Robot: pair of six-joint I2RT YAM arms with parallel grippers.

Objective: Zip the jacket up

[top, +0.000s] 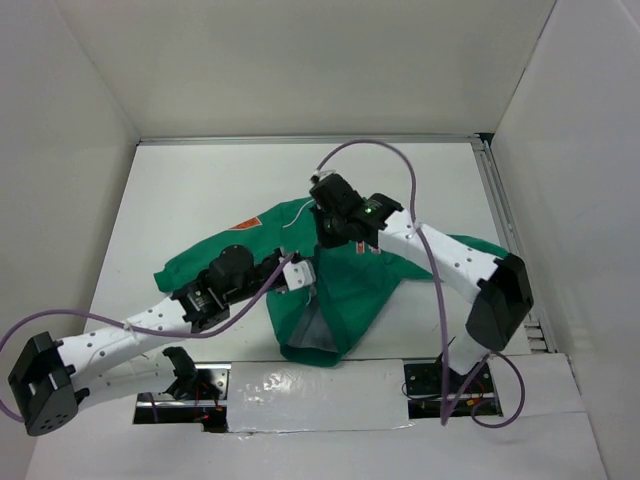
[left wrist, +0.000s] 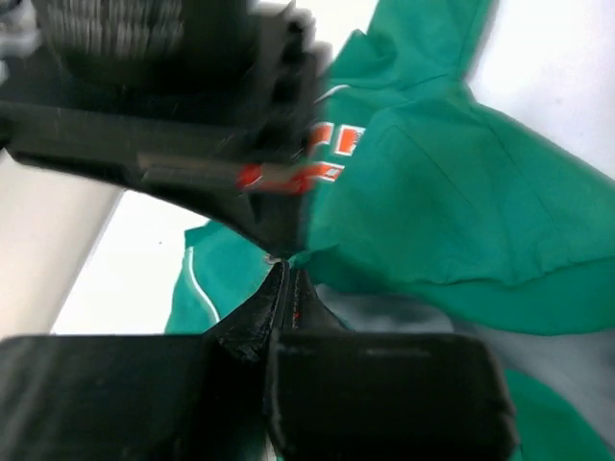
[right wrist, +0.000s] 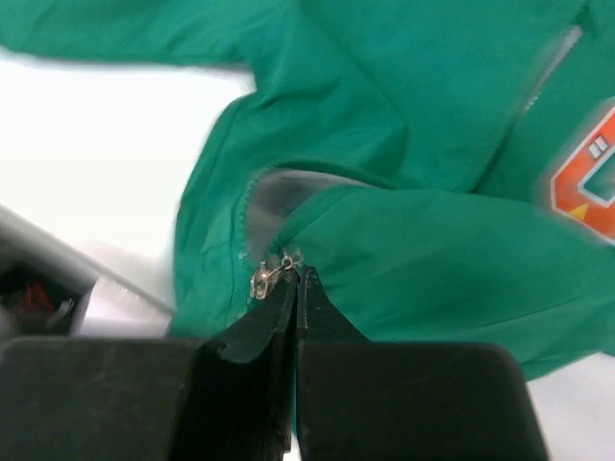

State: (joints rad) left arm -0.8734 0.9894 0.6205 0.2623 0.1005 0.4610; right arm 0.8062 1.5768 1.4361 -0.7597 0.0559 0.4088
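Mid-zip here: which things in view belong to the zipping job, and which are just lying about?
Job:
- jacket
- zipper pull
- left gripper, pinching the jacket's edge
- right gripper, shut at the zipper pull

Just there:
- purple cables
- table

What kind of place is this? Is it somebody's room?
Probably a robot testing booth, not a bedroom. Plain white panel walls box in a white table. A white-and-black left robot arm and right robot arm, trailing purple cables, are mounted at its near edge. A small green fabric jacket lies on it.
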